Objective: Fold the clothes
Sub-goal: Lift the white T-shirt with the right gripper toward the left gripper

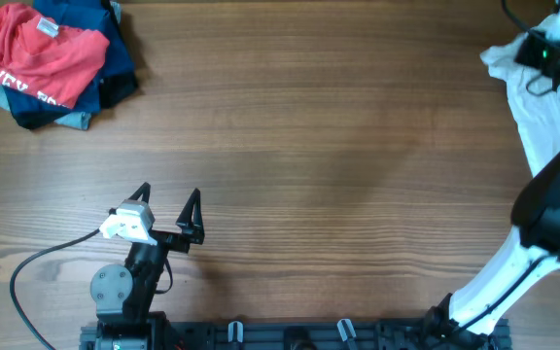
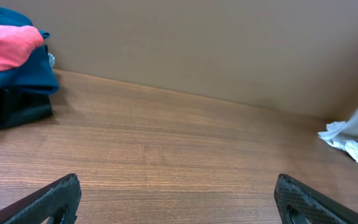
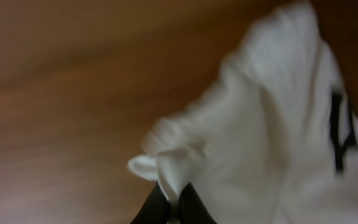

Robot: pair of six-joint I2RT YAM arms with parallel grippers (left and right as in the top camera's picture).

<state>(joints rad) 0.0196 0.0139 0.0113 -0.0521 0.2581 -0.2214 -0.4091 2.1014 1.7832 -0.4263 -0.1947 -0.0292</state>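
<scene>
The shirt [image 1: 536, 122] lies along the right edge of the overhead frame, its long axis running top to bottom and partly cropped. The right gripper [image 3: 176, 208] pinches a fold at its upper end. The left gripper [image 1: 168, 192] is spread wide, lower left. Open wooden table [image 1: 338, 146] spans the middle, with a red-and-navy pile [image 1: 47, 58] upper left.

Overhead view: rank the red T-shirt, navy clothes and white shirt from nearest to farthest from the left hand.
Nearest the left hand first:
1. Navy clothes, upper left, sticking out toward the hand.
2. Red T-shirt, on top of them, farther left.
3. White shirt, far right.
</scene>
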